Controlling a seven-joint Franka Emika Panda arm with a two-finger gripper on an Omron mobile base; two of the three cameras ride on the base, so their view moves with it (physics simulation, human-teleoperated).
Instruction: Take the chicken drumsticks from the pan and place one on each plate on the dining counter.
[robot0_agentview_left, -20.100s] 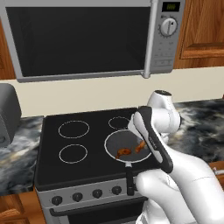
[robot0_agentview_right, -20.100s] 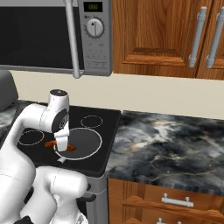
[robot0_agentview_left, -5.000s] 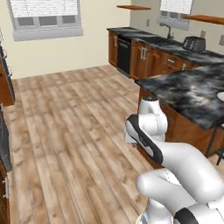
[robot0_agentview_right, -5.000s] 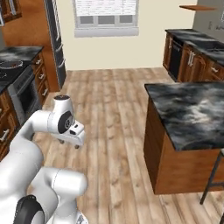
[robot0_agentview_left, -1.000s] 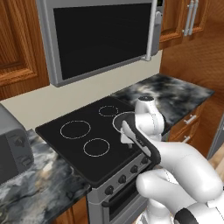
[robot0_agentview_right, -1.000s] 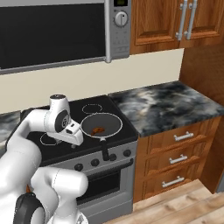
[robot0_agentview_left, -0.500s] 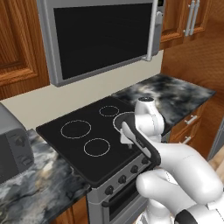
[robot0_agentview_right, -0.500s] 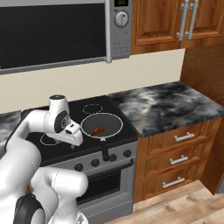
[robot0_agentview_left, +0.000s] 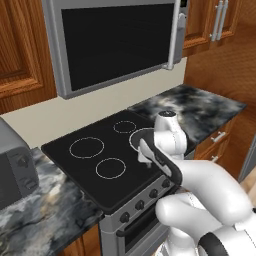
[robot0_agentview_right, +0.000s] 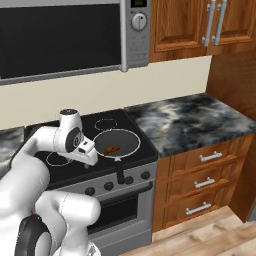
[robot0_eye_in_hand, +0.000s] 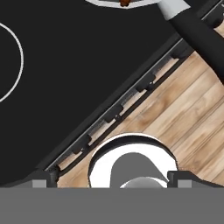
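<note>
Kitchen stove under a microwave, with marbled tables on both sides.
The pan sits on the front burner just beside the hand, its black handle pointing off the stove front. One drumstick lies inside, ahead of the fingers. The hand is spread wide and empty, likely poised for a reach in.

glossy white rounded arm segments, dark grey joint bands, black-capped base joint, small dark fingertips
</note>
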